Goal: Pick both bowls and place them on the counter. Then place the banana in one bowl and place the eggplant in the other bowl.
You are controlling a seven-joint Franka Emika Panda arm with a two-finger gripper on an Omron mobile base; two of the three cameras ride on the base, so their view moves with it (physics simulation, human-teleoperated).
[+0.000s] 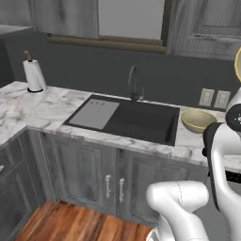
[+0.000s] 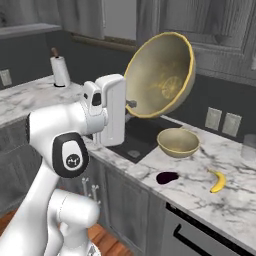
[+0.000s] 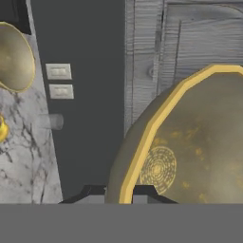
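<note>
One tan-yellow bowl hangs tilted on its side in the air above the sink's right end, its hollow facing the right base camera. My gripper is shut on its rim; in the hand view this bowl rises between the fingertips. A sliver of its rim shows in the left base view. The other bowl stands upright on the marble counter just right of the sink. The dark eggplant lies in front of it, and the banana lies further right.
The black sink basin with its faucet lies left of the standing bowl. A paper towel roll stands at the counter's far left. A clear glass sits at the back right, near two wall outlets.
</note>
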